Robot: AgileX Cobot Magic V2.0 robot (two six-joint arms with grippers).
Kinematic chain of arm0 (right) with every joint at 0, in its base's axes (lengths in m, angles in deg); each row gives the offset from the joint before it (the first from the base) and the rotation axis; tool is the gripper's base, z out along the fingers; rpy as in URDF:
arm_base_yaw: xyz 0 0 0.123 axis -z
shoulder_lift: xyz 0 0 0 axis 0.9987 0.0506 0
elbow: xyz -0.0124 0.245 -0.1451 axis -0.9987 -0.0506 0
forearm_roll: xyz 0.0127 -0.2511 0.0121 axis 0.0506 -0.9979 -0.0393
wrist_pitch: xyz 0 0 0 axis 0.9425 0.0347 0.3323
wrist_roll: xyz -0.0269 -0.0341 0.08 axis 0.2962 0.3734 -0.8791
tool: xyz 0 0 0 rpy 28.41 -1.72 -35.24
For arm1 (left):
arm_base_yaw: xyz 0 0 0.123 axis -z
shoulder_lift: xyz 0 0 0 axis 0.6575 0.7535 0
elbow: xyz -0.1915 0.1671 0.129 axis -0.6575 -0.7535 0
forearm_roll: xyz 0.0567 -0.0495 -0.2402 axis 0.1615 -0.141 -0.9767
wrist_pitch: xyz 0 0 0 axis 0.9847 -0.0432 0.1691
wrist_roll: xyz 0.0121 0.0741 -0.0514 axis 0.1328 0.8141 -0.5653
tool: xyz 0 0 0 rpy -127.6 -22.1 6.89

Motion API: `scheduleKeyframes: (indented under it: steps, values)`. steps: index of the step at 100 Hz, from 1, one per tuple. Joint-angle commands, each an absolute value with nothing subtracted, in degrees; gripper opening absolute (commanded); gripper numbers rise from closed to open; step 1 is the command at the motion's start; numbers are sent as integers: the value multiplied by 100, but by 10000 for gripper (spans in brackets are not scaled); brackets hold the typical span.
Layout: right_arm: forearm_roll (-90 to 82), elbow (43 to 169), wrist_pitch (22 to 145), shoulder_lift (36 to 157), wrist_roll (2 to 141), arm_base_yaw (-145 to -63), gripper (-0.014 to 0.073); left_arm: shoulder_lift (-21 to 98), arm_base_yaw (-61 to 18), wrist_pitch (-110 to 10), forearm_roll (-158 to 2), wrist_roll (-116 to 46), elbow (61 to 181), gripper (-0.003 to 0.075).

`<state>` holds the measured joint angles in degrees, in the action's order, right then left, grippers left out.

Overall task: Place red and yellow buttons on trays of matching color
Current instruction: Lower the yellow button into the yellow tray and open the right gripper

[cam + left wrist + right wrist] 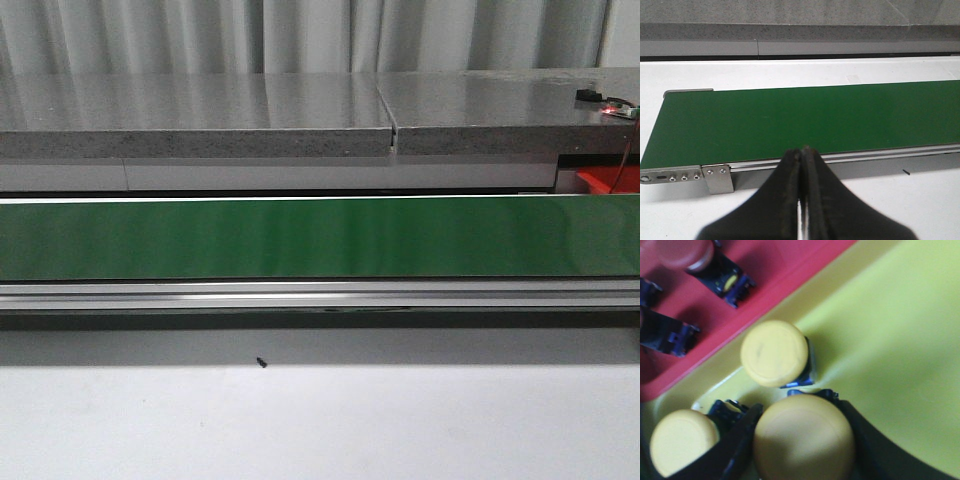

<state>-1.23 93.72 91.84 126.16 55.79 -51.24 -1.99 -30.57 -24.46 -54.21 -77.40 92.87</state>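
- Yellow plastic: the yellow tray point(900, 340), taken here as the landmark, fills most of the right wrist view; its raised rim runs alongside the red tray point(785, 270).
- Held yellow button point(804, 437): domed cap, sits between the two dark fingers point(735, 440) of the right gripper point(802, 450), over the yellow tray floor. The jaws pinch it from both sides. Whether its base already rests on the floor cannot be told.
- Second yellow button point(774, 353): inside the yellow tray, just beside the held one, nearer the rim shared with the red tray.
- Third yellow button point(682, 441): inside the yellow tray, just outside one finger, apparently touching or nearly so.
- Red button point(685, 254): blurred, on the red tray, across the rim from the yellow tray; dark switch bodies point(667, 335) lie near it.
- Left gripper point(802, 200): jaws pressed together, holding nothing, poised over the near edge of the green conveyor belt point(805, 120), which carries no button in view.
- Front view: belt point(320, 238) bare; neither arm visible; a red corner point(607, 182) at the far right is probably a tray.
- Step in hand, judged: releasing a yellow button onto the matching tray.
- Advice: lower until the base is seated, spread the jaws only a little so the outer finger does not shove the third button, then lift straight up.
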Motion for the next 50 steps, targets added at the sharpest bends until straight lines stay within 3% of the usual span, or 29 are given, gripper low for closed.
scheduleKeyframes:
  steps: [1, 33, 50]
  values:
    - [-252, 9486, 8928, 12588, 5591, -5092, 76, -141, -3012, -2844, -5451, -7802, 9432, -19]
    - [-345, 9469, 8911, 12766, 5591, -5092, 103, -141, -3012, -2844, -5451, -7802, 9432, -19]
    - [-392, 9469, 8896, 12780, 5596, -5092, 299, -141, -3012, -2844, -5451, -7802, 9432, -19]
